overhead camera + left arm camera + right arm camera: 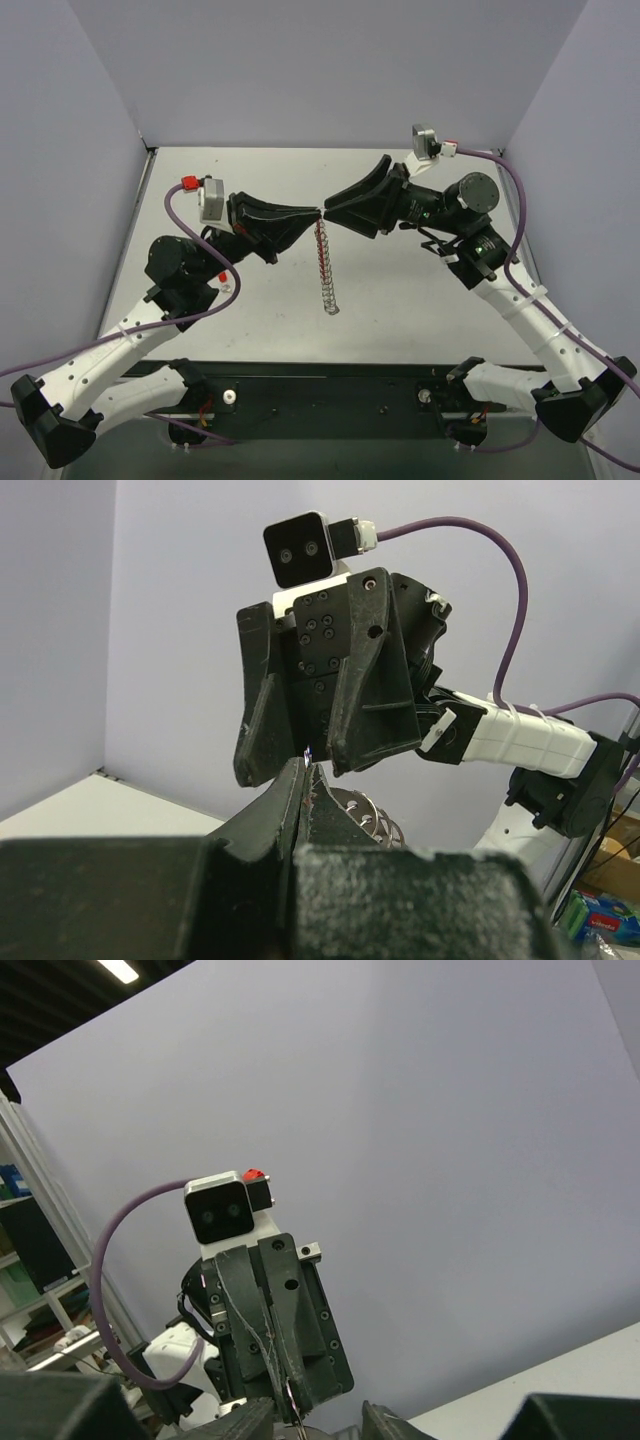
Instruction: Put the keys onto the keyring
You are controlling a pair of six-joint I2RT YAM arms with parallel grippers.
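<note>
Seen from above, the two matte black plastic grippers meet tip to tip over the middle of the pale grey, smooth table point(420, 310). The left gripper point(313, 213) reaches in from 9 o'clock and the right gripper point(330, 214) from 3 o'clock.

The keyring point(325, 265), a thin beaded strand of red and silver links, hangs from the point where the tips meet. It trails straight toward 6 o'clock and ends in a small silvery loop high over the table.

The left gripper's long tapered fingers point(285, 805) are clenched flat against each other. A tiny bright glint shows at their very tip, where the top of the strand is pinched.

The right gripper's two broad, ribbed, wedge-shaped fingers point(372, 710) stand apart, one on each side of that closed tip and just beside it. Nothing can be seen gripped between them. The right wrist view agrees: its own fingers sit at the bottom edge with a gap between them, and a thin silvery sliver hangs at the left gripper's tip.

The keys are too small to pick out in any view, so I cannot tell where they are.

A glossy purple cable point(515, 600) arcs from the boxy camera point(297, 548) on the right wrist.
</note>
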